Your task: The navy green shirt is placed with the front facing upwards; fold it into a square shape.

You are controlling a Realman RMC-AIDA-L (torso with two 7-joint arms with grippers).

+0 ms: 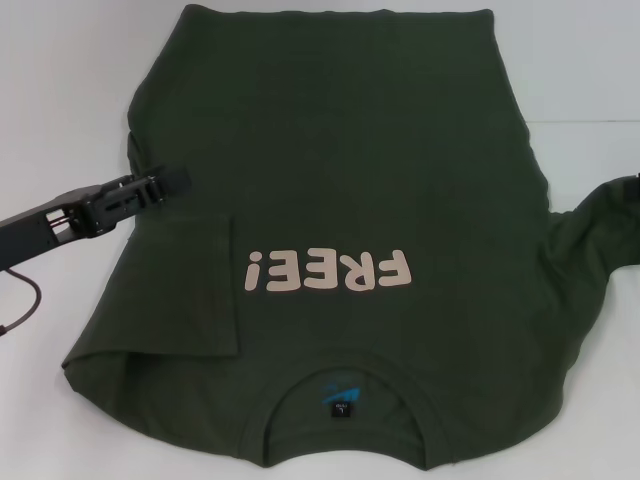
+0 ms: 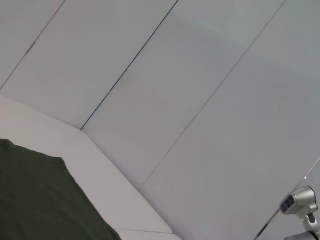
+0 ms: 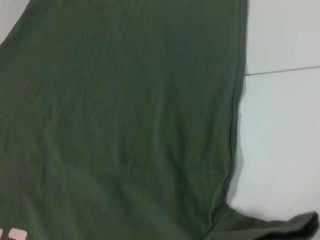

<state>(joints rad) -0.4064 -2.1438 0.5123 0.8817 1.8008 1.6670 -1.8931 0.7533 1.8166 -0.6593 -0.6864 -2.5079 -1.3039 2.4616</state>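
Olive navy green shirt (image 1: 340, 180) beneath left hand (image 1: 178, 181).

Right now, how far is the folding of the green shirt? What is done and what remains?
Early stage. Done: the sleeve on the robot's left lies folded in over the navy green shirt, front up. In hand: the left pincer sits at the shirt's left edge, above that fold. Left: the other sleeve is spread out toward the right, and the body is at full length, so it is no square yet. The right pincer just shows at the right edge, at that other sleeve.
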